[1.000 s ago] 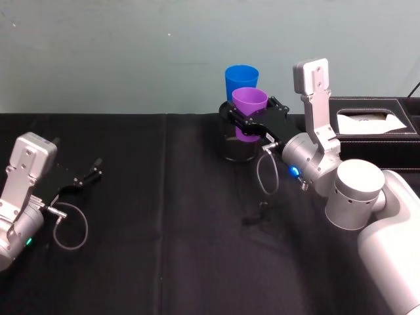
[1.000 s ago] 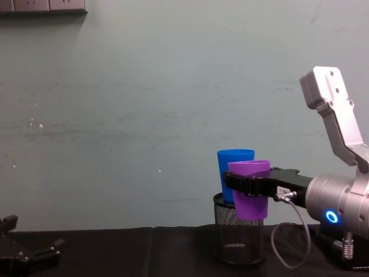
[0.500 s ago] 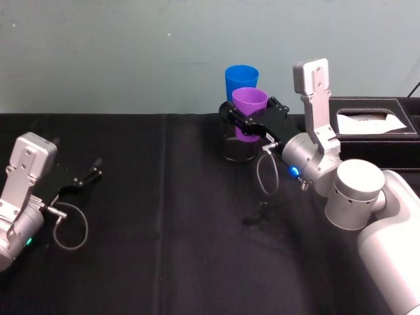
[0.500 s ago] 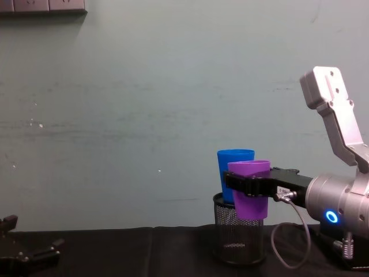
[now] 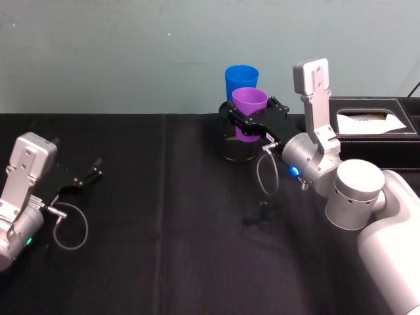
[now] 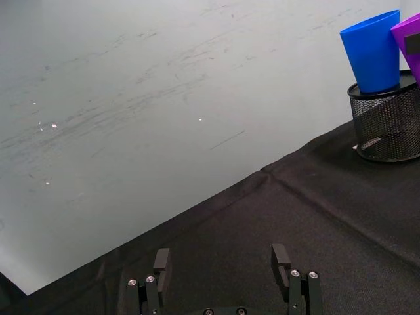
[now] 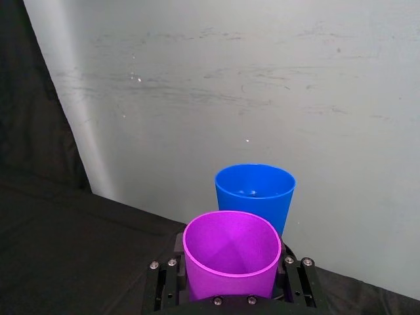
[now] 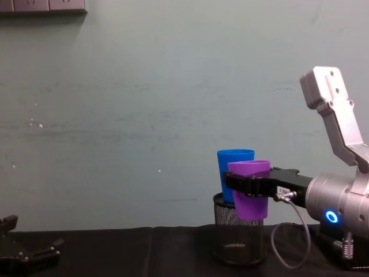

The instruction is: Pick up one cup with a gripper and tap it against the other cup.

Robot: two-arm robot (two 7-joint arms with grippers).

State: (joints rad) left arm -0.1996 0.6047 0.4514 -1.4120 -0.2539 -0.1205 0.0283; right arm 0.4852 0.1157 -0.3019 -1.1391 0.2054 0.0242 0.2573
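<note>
At one holder [image 5: 231, 148], purple cup [image 5: 250, 102], blue cup [image 5: 241, 77]

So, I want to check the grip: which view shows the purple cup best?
Chest view: the purple cup shows side-on, with the right gripper clamped across its middle. Head view shows it from above; right wrist, its open mouth; left wrist, a sliver.
</note>
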